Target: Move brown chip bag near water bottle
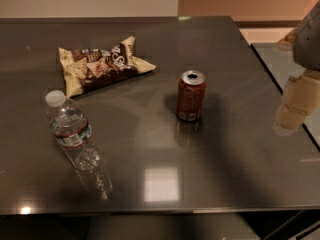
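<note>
red-brown soda can (pixel 191 95) (upright) centre; gripper (pixel 291 115) far right

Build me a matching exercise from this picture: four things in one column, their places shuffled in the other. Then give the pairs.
Things:
1. brown chip bag
2. water bottle
3. soda can
4. gripper

Places:
A. upright near the middle of the table
B. at the right edge of the view, apart from the rest
C. lying flat at the far left
D. standing at the near left, white cap on

Pairs: 1-C, 2-D, 3-A, 4-B
</note>
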Robot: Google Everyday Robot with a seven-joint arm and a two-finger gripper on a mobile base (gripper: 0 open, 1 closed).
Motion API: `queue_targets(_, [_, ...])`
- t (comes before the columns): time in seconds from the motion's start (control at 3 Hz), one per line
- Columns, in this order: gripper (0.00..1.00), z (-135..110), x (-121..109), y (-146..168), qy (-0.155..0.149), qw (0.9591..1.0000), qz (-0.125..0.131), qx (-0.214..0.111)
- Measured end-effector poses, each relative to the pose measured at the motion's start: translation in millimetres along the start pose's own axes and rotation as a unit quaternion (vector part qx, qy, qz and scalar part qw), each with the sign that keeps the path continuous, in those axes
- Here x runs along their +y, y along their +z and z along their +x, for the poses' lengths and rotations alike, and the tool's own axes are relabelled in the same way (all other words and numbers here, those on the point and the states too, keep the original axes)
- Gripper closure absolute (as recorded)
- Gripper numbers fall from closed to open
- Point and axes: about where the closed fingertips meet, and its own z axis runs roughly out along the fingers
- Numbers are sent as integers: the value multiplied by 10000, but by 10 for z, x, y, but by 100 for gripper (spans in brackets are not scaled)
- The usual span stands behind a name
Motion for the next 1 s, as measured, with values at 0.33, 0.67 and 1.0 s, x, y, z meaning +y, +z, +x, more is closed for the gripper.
queue_targets(0.33, [0,0,0,0,0,10000,1,0])
queue_targets(0.67, [0,-6,-67,-5,16,10000,-22,-37])
queue_targets(1.0, [0,-137,-343,49,-50,9998,51,-185])
